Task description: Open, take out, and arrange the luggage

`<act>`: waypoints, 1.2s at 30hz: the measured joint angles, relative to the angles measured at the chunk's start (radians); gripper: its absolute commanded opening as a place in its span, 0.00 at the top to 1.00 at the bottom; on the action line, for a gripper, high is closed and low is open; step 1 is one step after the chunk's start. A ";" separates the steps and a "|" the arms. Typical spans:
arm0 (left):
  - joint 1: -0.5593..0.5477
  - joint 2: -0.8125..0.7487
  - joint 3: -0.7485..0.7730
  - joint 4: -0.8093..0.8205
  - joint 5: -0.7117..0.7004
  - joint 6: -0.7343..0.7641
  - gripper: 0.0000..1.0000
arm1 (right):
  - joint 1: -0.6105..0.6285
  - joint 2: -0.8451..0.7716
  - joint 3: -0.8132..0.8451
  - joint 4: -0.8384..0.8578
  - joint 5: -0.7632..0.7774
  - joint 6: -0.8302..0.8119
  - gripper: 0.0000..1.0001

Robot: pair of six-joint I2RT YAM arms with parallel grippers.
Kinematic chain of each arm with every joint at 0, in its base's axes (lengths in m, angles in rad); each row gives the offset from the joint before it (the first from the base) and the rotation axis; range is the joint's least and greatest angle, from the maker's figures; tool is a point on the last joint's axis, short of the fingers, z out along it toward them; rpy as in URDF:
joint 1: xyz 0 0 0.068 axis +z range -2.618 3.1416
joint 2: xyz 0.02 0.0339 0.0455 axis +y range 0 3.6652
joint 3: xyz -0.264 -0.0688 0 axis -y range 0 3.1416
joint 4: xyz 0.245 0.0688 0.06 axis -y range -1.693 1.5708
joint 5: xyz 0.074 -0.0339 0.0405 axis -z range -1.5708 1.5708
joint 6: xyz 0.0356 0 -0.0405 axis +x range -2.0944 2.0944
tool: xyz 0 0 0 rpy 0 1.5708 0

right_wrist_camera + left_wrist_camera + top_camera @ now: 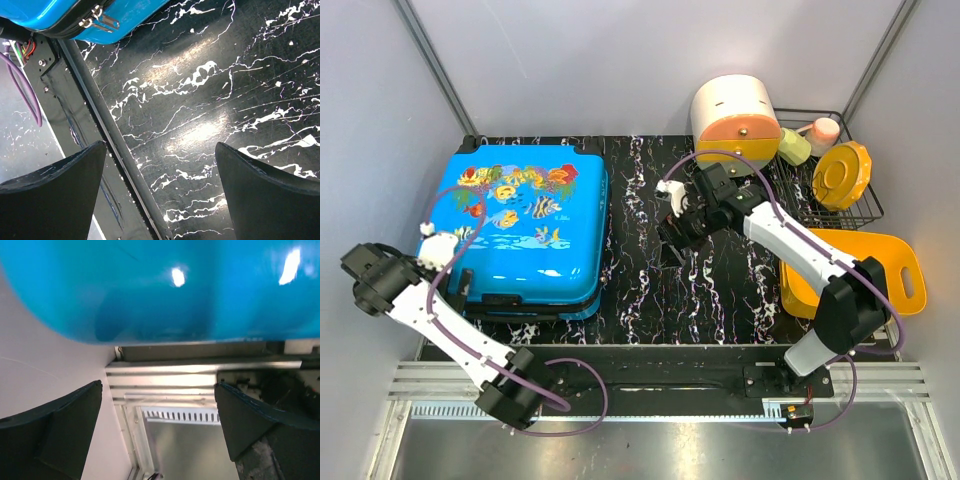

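luggage [525, 228] closed, fish print, left gripper [159, 385] spread beside it, right gripper [160, 145] spread over table [650, 290]

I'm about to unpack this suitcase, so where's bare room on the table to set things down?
Bare marble tabletop lies between the suitcase and the yellow basin, though the open right gripper hangs over its middle. The right rear is crowded: drawer box, wire rack.
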 measured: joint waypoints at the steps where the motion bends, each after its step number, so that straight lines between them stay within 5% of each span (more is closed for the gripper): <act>1: 0.002 -0.020 -0.036 0.000 -0.024 0.034 0.01 | 0.000 0.000 -0.006 0.005 0.000 0.002 0.00; 10: -0.018 0.031 -0.092 -0.014 0.001 0.100 0.01 | 0.000 0.000 -0.085 0.072 0.012 0.052 0.00; 14: -0.155 0.060 -0.110 -0.015 -0.028 -0.013 0.01 | 0.000 0.000 -0.109 0.101 0.038 0.062 0.00; 19: -0.521 0.005 -0.151 -0.019 -0.049 -0.235 0.03 | 0.000 -0.010 -0.166 0.122 0.087 0.063 0.00; 29: -0.828 0.119 -0.132 0.152 -0.105 -0.538 0.07 | -0.001 -0.056 -0.202 0.148 0.168 0.035 0.00; 33: -0.864 0.154 -0.121 0.196 -0.045 -0.596 0.09 | -0.002 -0.056 -0.201 0.179 0.187 0.024 0.00; 36: -0.870 0.156 -0.120 0.214 -0.006 -0.638 0.09 | -0.002 -0.056 -0.201 0.218 0.180 0.022 0.10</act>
